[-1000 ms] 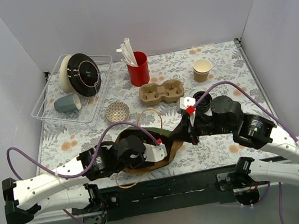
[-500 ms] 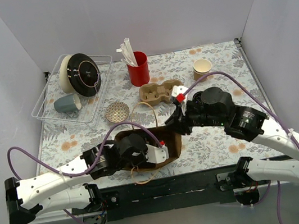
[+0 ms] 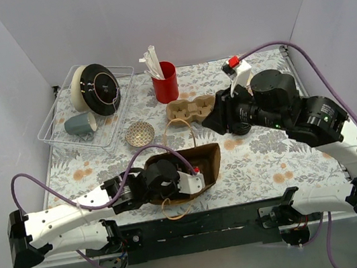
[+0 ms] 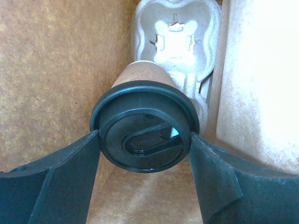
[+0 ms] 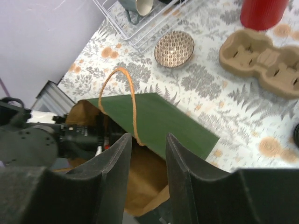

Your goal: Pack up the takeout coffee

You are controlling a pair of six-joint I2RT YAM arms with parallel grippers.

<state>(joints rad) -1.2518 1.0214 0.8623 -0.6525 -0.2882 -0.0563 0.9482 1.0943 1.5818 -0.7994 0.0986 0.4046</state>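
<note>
Top external view: my left arm (image 3: 76, 215) reaches from the near left corner to the open brown kraft paper bag (image 3: 209, 162), which sits at the near edge of the flower-patterned tablecloth (image 3: 270, 153). My left gripper (image 3: 195, 174) is down inside the bag's mouth, and what it carries is hidden from up here. My right arm (image 3: 312, 119) is held high over the middle of the table. My right gripper (image 3: 209, 121) hangs above the right end of the moulded brown pulp two-cup carrier (image 3: 188, 110), apart from the bag. Farther back are a red cylindrical cup of white straws (image 3: 165, 83), a small round patterned bowl (image 3: 140, 134) and a clear wire dish rack (image 3: 48, 127) holding a grey-blue mug (image 3: 80, 124) and dark and cream plates (image 3: 98, 87).

Left wrist view: my left fingers (image 4: 56, 182) are closed on the takeout coffee (image 4: 145, 126), a small brown kraft paper cup with a round black plastic lid. Each finger presses the lid's rim from one side. I look straight onto the lid, and the brown body runs away from me. Brown paper walls close in on both sides, so the cup is inside the bag. Past it lies a pale moulded pulp piece (image 4: 175, 32); I cannot tell whether the cup touches it.

Right wrist view: my right fingers (image 5: 112, 172) stand apart with nothing between them. Below them I see the bag's dark green outer panel, its brown inside and a thin orange-tan loop handle (image 5: 133, 107) arching upward. My left arm's dark body sits in the bag's mouth. The bowl, the carrier and the red cup lie beyond
</note>
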